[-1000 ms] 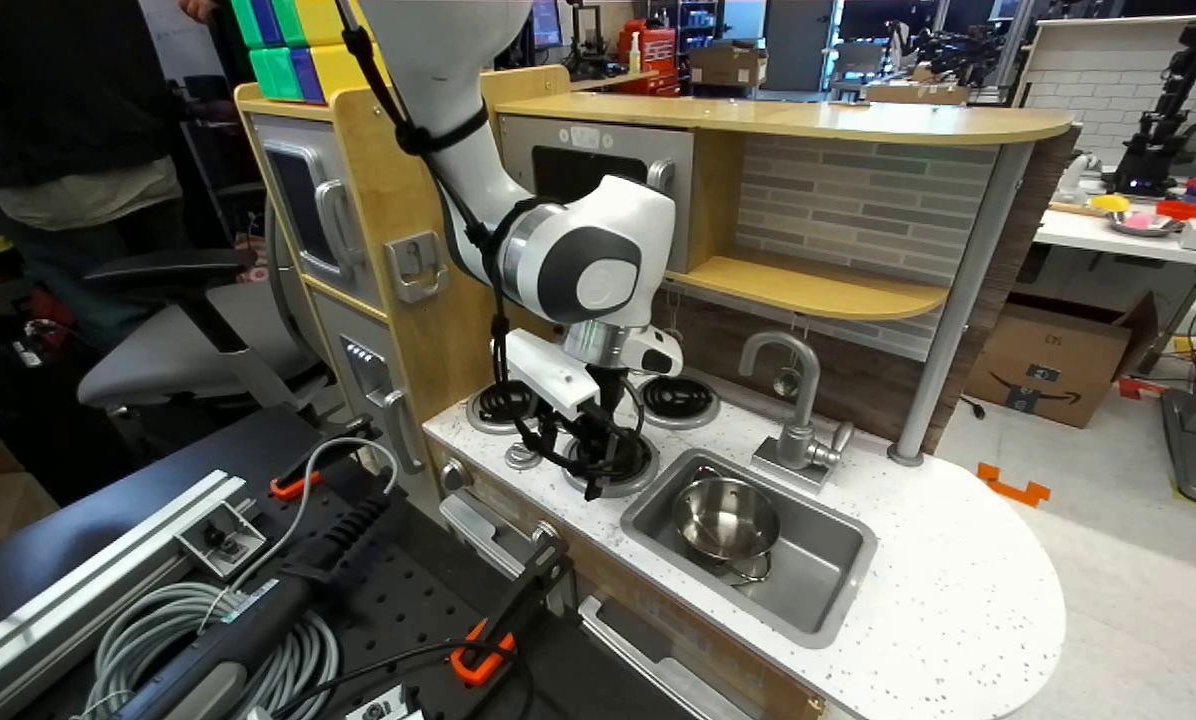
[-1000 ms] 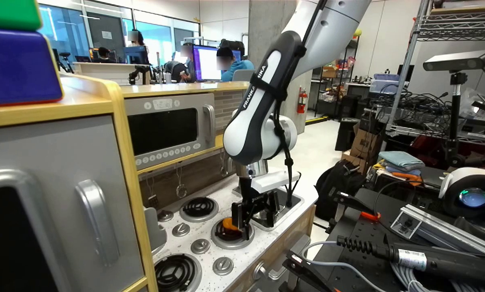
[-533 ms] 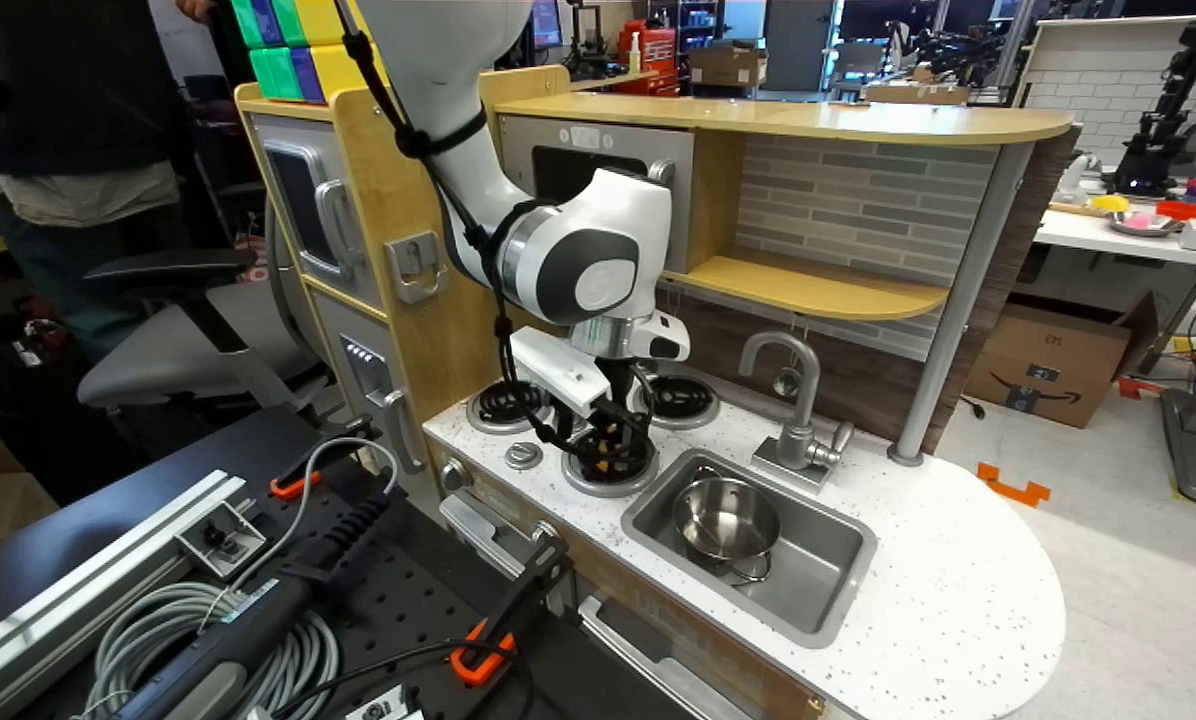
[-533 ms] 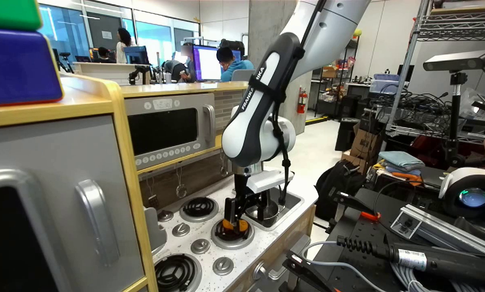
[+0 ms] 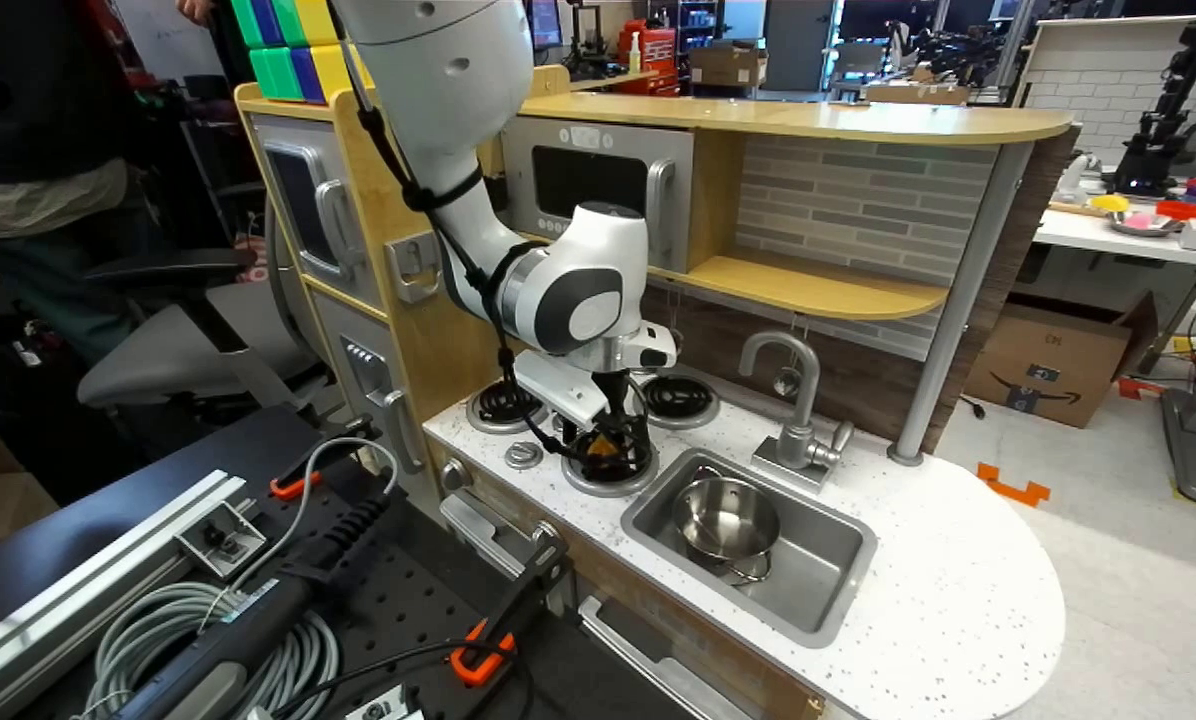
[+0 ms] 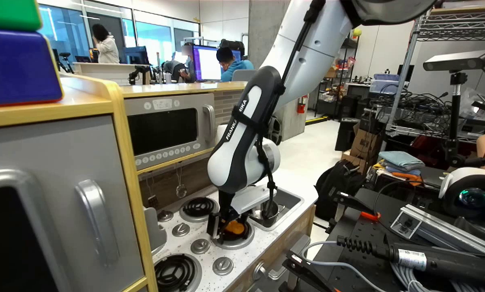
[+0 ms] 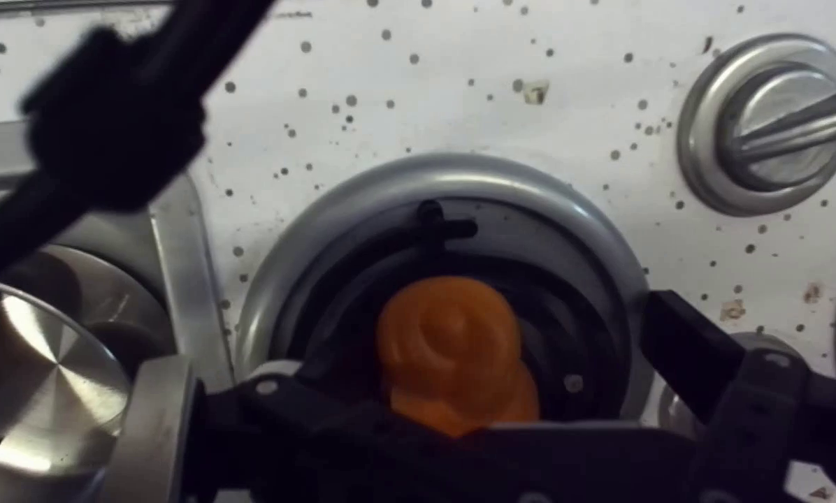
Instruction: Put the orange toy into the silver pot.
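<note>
The orange toy (image 7: 449,342) rests on the black coil of a stove burner (image 7: 446,175). It also shows in both exterior views (image 5: 603,447) (image 6: 235,227). My gripper (image 7: 488,356) is open low over this burner. In the wrist view the toy lies between the spread fingers, closer to the right one, with a wider gap to the left finger. The gripper also shows in both exterior views (image 5: 608,440) (image 6: 228,228), partly covering the toy. The silver pot (image 5: 726,518) stands in the sink (image 5: 823,570); its inside shows at the wrist view's left edge (image 7: 54,377).
A faucet (image 5: 803,410) stands behind the sink. Metal knobs (image 6: 200,245) and further burners (image 6: 199,208) surround this burner. A shelf (image 5: 808,285) and a microwave (image 6: 163,127) stand behind the arm. A tall cabinet (image 5: 438,300) is beside the stove.
The arm has lowered and tilted, and the gripper has shifted over the toy, toward the tall cabinet. The fingers stay apart. The toy and pot have not visibly moved.
</note>
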You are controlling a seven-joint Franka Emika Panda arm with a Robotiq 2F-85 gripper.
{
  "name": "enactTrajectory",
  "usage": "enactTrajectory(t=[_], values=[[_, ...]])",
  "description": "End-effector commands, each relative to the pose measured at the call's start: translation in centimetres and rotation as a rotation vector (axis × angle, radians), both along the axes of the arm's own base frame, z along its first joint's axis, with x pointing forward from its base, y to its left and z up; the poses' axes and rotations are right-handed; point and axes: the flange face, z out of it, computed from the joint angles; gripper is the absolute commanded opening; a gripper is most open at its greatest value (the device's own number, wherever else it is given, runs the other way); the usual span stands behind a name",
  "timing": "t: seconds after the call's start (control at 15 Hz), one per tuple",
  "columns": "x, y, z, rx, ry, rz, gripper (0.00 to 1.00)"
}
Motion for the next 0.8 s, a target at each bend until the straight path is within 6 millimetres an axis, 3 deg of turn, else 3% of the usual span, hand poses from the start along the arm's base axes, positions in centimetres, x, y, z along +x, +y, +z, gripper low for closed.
enactTrajectory(t=[0.0,0.13,0.27,0.73], values=[[2.0,1.4,-1.5,-0.022,-0.058,0.030,0.72],[2.6,2.0,-1.3,-0.020,-0.072,0.033,0.57],[2.5,2.1,-1.0,-0.021,-0.071,0.020,0.48],[2.6,1.4,1.9,0.014,-0.091,-0.023,0.43]])
